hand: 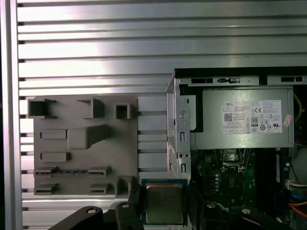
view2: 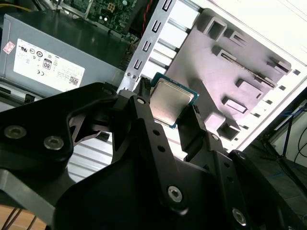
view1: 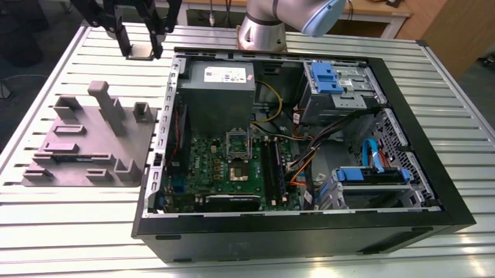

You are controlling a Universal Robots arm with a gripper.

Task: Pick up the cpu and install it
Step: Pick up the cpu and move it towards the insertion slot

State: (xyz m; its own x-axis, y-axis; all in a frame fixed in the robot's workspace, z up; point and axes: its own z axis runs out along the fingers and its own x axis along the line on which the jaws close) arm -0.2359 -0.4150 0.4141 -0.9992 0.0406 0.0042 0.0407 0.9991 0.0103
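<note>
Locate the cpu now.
In the exterior view's upper left, the cpu is clamped in the gripper above the slatted table, just outside the computer case near its power supply.

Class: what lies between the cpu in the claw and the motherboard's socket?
In the exterior view, the grey power supply box sits between the cpu, held by the claw, and the socket, just inside the case's metal wall.

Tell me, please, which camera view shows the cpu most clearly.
The first wrist view: it faces the cpu square-on, with nearly the whole silver top visible between the fingers of the tool. The second wrist view shows it tilted, partly covered by a finger. The exterior view shows a small pale square in the tool.
</note>
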